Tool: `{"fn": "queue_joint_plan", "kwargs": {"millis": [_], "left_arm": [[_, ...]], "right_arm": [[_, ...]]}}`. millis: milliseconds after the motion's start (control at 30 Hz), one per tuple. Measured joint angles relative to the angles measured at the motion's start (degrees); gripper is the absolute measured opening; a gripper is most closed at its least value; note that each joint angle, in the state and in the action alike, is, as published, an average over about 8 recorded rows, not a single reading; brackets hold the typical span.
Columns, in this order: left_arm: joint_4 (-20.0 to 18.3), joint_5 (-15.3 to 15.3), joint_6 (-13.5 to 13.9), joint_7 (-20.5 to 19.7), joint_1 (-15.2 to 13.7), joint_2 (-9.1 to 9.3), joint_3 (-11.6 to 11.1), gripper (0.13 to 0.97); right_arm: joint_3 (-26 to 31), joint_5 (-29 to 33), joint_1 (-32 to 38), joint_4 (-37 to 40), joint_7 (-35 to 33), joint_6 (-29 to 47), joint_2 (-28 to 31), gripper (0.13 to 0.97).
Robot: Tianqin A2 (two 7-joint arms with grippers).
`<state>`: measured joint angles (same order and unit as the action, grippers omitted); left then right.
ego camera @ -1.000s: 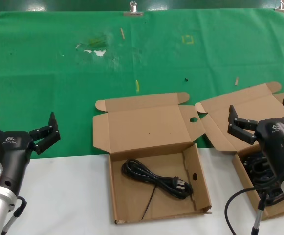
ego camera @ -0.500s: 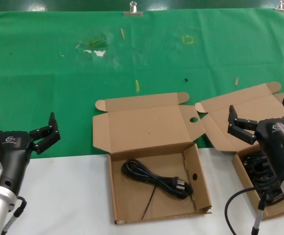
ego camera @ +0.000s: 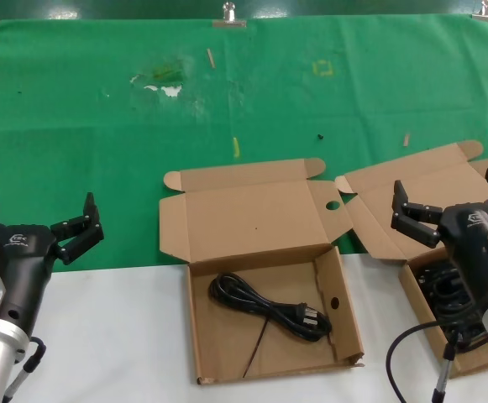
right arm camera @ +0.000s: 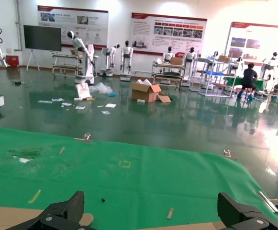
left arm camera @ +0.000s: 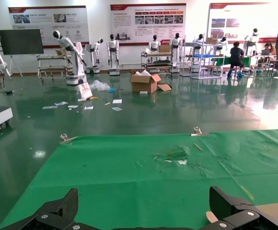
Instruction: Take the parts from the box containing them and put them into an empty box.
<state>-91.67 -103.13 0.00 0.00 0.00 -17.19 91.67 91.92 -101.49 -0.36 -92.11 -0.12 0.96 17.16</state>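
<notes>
The box with round holes (ego camera: 244, 211) lies open at the centre, and one looped black power cord (ego camera: 266, 307) lies on its floor. To its right, the box containing the parts (ego camera: 426, 186) is open too, with a black cord tangle (ego camera: 439, 290) partly hidden behind my right arm. My right gripper (ego camera: 448, 190) hangs open above that box, holding nothing. My left gripper (ego camera: 39, 211) is open and empty at the far left, over the edge of the green cloth. Both wrist views look out over the cloth between spread fingers: the left gripper (left arm camera: 143, 197) and the right gripper (right arm camera: 150, 199).
A green cloth (ego camera: 101, 143) covers the far half of the table, and white tabletop (ego camera: 109, 344) lies near me. Small wooden bits (ego camera: 235, 148) and a black speck (ego camera: 319, 136) dot the cloth. Metal clips (ego camera: 229, 15) hold its far edge. A black robot cable (ego camera: 399, 353) loops beside the right box.
</notes>
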Motion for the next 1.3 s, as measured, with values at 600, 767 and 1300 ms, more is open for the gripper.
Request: {"fn": "queue_joint_plan", "kwargs": {"millis": [600, 767, 1300], "left_arm": [[0.00, 0.00, 0.00, 0.00, 0.00, 0.00, 0.00, 0.966], [0.00, 0.00, 0.00, 0.00, 0.00, 0.00, 0.00, 0.966], [0.00, 0.00, 0.00, 0.00, 0.00, 0.00, 0.00, 0.966]], "right_arm": [[0.00, 0.00, 0.00, 0.00, 0.00, 0.00, 0.00, 0.966], [0.00, 0.00, 0.00, 0.00, 0.00, 0.00, 0.00, 0.966], [0.00, 0.00, 0.00, 0.00, 0.00, 0.00, 0.00, 0.966]]}}
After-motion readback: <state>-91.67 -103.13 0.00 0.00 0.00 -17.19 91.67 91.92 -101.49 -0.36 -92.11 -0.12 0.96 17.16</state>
